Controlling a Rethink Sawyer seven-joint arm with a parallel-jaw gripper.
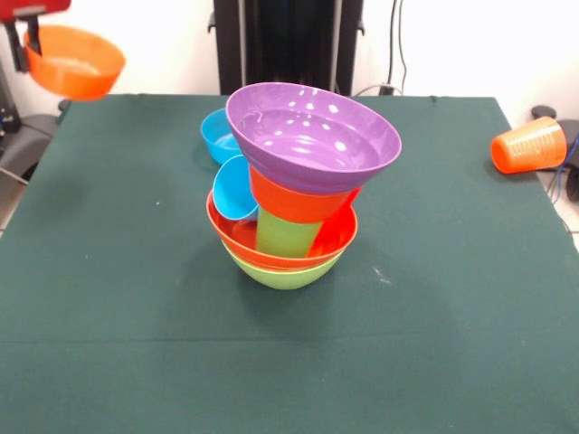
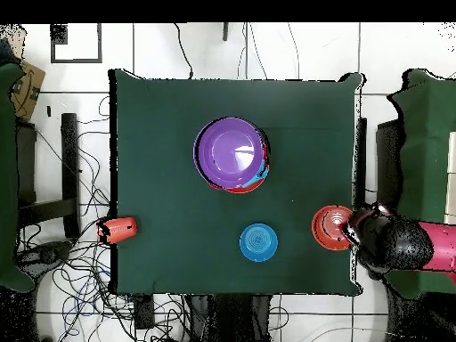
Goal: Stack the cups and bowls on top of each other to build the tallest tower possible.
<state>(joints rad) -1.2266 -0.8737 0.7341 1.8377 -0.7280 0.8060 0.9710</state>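
Observation:
The tower stands mid-table. Its base is a large lime green bowl (image 1: 285, 271) with an orange-red bowl (image 1: 335, 240) nested in it. A lime green cup (image 1: 285, 233) and a light blue cup (image 1: 235, 190) stand inside. A small orange bowl (image 1: 298, 201) sits above them, topped by the tilted purple bowl (image 1: 312, 131) (image 2: 232, 153). My gripper (image 1: 34, 43) (image 2: 349, 229) is shut on the rim of another small orange bowl (image 1: 74, 61) (image 2: 332, 227), held in the air over the table's edge, well away from the tower.
A small blue bowl (image 1: 217, 136) (image 2: 258, 242) sits on the green cloth just behind the tower. An orange cup (image 1: 529, 145) (image 2: 118, 230) lies on its side at the table's edge. Cables lie on the floor around the table.

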